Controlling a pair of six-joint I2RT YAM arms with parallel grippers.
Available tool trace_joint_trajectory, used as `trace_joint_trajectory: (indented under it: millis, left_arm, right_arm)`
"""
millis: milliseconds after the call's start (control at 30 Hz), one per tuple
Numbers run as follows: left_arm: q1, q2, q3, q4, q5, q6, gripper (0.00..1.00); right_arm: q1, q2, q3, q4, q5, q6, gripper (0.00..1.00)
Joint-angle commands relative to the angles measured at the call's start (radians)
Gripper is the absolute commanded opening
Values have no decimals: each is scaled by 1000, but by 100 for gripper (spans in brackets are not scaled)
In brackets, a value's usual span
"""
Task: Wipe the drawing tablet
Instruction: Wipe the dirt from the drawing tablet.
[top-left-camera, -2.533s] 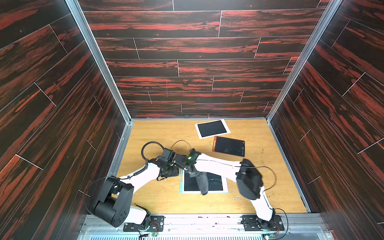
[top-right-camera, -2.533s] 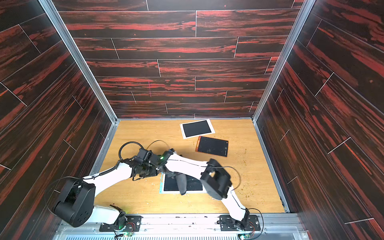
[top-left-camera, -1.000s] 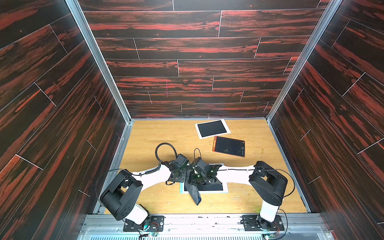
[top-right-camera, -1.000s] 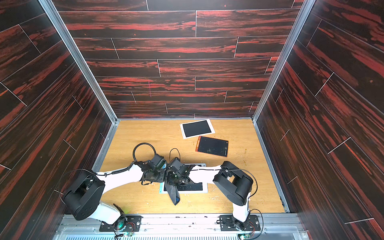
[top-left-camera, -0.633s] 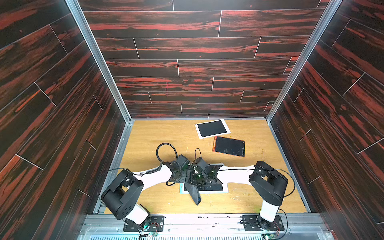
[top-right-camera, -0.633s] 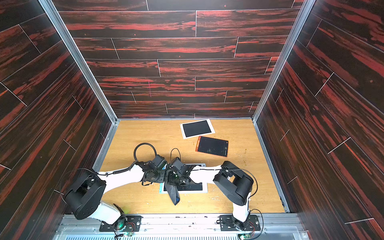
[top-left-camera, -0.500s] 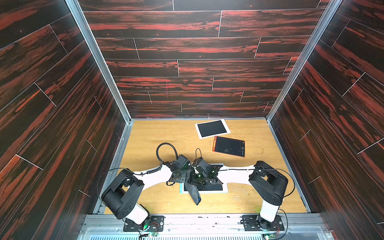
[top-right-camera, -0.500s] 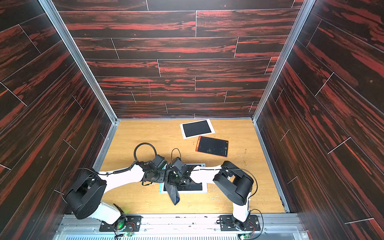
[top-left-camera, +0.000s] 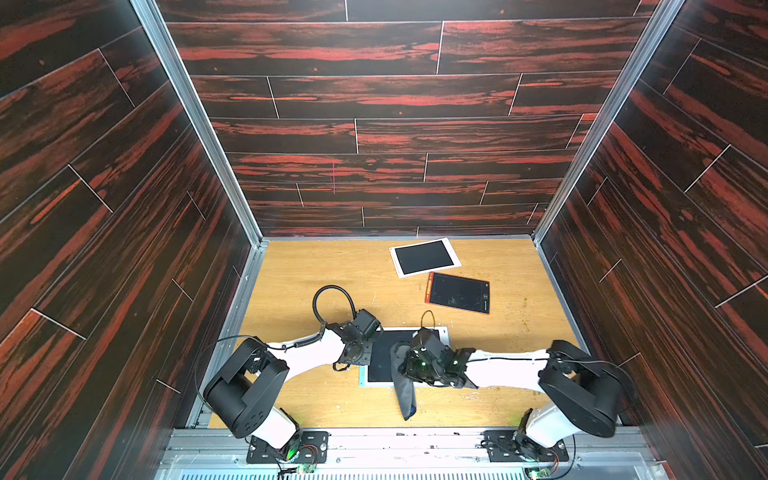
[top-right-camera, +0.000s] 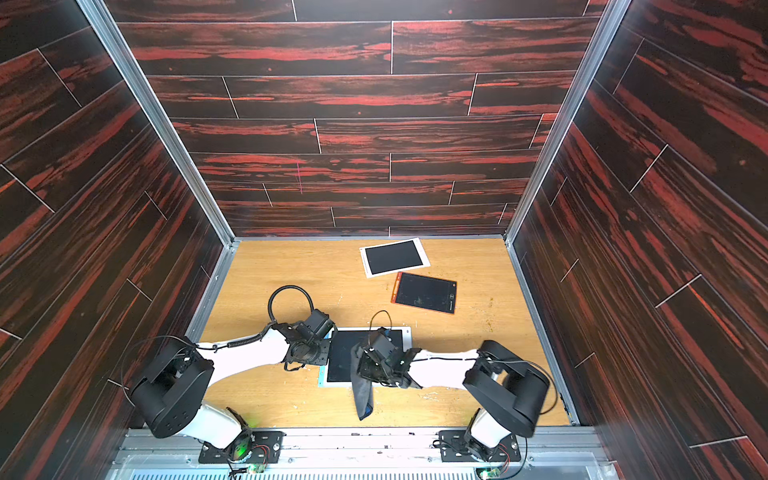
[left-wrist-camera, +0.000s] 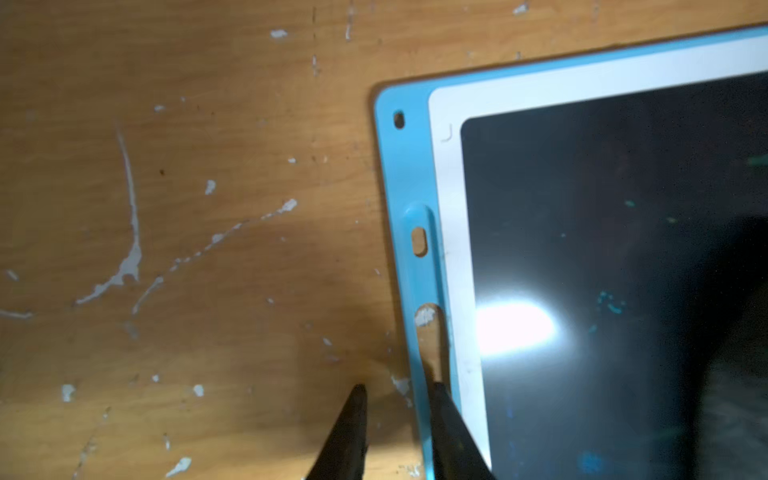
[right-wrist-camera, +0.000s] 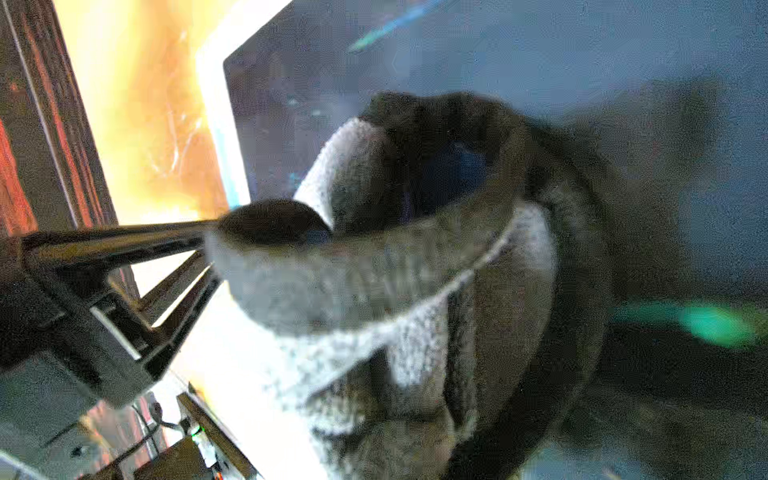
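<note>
Drawing tablet (top-left-camera: 380, 353), blue rim, white bezel, black screen, is lying flat at 6 o'clock on the wooden counter (top-left-camera: 311, 270), with its long axis running 9-to-3.

Right gripper (top-left-camera: 405, 361) is sitting over mid-screen, clamped on a bunched grey terry cloth (top-left-camera: 404, 395). The cloth tail is trailing over the tablet's 6 o'clock edge onto the counter. Bare screen is showing at 9 o'clock of the cloth, with faint teal marks on it in the left wrist view. My read is that the coming stroke is going along the long axis toward 3, and the right arm is the nearer one for it.

Left gripper (left-wrist-camera: 397, 390) is sitting at the tablet's 9 o'clock rim with its jaws narrowly apart. One tip is resting on the counter and the other on the blue rim. It looks like bracing, with no clamp visible.

Against the earliest frame, the right gripper has come from the tablet's 10 o'clock corner to mid-screen. The cloth tail has slid off the 6 o'clock edge, and both arms are folding lower. The tablet itself is staying put.
</note>
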Motion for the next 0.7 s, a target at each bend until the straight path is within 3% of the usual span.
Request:
trace_joint_trajectory:
  millis: [0,167,400,667]
  left_arm:
    - [5,51,-27,-31,5,-8,28]
    - [5,52,-28,-33,7,-7,28]
    - [5,34,-35,-36,6,-10,28]
    - [5,31,-34,-40,3,-13,28]
  right_arm:
    - [-3,68,-115,-521,146,81,0]
    - [-20,51,-93,-630,178,114,0]
    - [-111,-3,-200,-539,103,101,0]
    - [-141,-76,-233,-631,143,153,0]
